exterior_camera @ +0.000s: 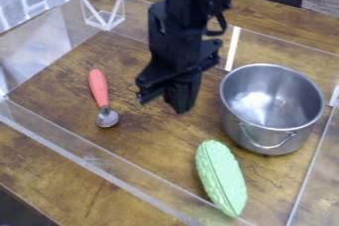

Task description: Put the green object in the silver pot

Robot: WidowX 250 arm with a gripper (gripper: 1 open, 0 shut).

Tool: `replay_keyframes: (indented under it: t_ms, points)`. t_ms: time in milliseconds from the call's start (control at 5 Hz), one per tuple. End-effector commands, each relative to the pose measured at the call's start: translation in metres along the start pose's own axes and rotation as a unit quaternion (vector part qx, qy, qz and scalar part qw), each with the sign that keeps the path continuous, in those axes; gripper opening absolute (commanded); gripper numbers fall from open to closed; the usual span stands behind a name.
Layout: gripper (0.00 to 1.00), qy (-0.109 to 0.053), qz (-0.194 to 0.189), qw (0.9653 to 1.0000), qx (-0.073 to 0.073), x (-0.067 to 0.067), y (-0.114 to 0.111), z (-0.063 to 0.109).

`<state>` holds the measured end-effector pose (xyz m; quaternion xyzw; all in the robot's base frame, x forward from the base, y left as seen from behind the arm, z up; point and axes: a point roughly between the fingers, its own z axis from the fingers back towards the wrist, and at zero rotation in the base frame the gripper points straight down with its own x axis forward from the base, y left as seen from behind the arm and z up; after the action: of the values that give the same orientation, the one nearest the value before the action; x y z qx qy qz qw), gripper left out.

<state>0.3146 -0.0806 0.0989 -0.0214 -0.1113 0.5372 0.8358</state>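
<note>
The task is hardly begun, as I judge it: the green object lies flat on the worktop at the lower right of the frame, just below the silver pot and apart from it, and the pot's inside shows only bare metal. The hand hangs in the middle of the frame, pointing steeply down, its jaws together and holding nothing; it sits left of the pot and well above the green object. What is left is the whole job: reach the pod, open, grip it, lift it and lower it into the pot

The worktop is dark, worn wood ringed by low clear plastic walls. A red-handled spoon lies at the left. Pale tiling shows at the upper left corner, and more wooden surface beyond the far wall
</note>
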Motion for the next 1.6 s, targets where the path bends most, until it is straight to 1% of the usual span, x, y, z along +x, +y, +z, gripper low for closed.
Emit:
replay_keyframes:
  t_ms: [0,200,400,600,800,1000,1200,1400]
  points:
    - [0.0,-0.012,0.006,0.9989,-0.044,-0.007,-0.006,0.022]
    - [0.0,-0.01,-0.022,0.9984,-0.05,-0.013,-0.008,0.021]
    - [1.0,-0.007,-0.042,0.9977,-0.053,-0.018,-0.009,0.015]
    - [1.0,-0.007,-0.042,0.9977,-0.052,-0.032,-0.003,0.002]
    - [1.0,0.001,-0.069,0.9966,-0.047,-0.031,0.011,-0.023]
    - [1.0,0.009,-0.097,0.9944,-0.041,-0.032,0.02,-0.05]
    - [1.0,0.012,-0.109,0.9935,-0.032,-0.042,0.021,-0.049]
    - [1.0,0.012,-0.12,0.9923,-0.028,-0.047,0.021,-0.042]
